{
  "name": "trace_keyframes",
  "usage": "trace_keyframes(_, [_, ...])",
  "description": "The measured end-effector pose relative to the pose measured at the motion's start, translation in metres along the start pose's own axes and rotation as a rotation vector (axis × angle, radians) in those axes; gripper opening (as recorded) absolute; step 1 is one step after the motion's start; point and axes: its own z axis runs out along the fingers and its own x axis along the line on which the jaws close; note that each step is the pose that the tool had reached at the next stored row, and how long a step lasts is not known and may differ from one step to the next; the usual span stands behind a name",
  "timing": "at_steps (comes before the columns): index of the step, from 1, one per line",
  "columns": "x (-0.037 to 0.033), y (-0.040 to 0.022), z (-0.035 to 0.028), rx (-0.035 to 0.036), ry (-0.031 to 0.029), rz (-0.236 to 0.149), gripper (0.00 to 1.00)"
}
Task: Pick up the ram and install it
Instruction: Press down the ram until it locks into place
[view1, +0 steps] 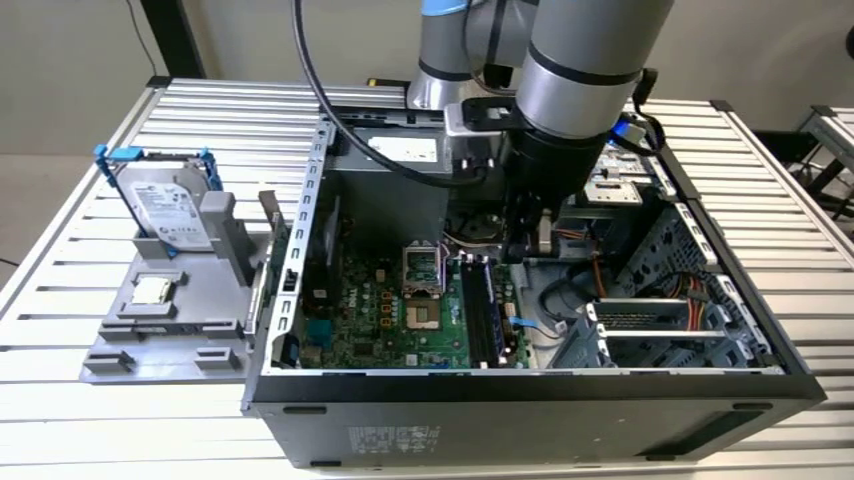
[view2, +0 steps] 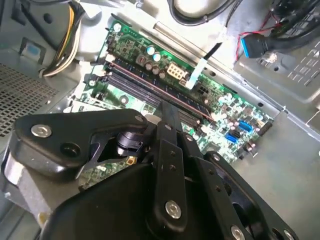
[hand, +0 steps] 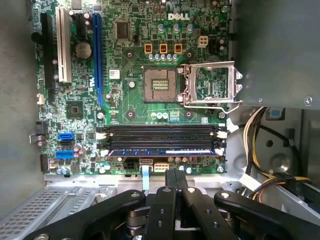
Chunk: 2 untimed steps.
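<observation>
Open computer case (view1: 534, 385) on slatted table (view1: 80, 420); arm lowered inside.

The motherboard (hand: 130, 85) is housed in the case, with an empty processor socket (hand: 160, 84) and four memory slots. The ram (hand: 165, 151) is seated in the slot nearest the board's edge, blue-labelled, lying flat along it. The gripper (hand: 175, 175) is held just above the ram, fingers drawn together and gripping nothing. A grey tray (view1: 167, 300) beside the case carries a hard drive (view1: 163, 205) upright and a small square chip (view1: 152, 290).
</observation>
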Motion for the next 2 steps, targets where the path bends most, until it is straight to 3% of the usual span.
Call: trace_keyframes(2, [0.0,0.0,-0.0001,0.0,0.0001,0.0,0.0])
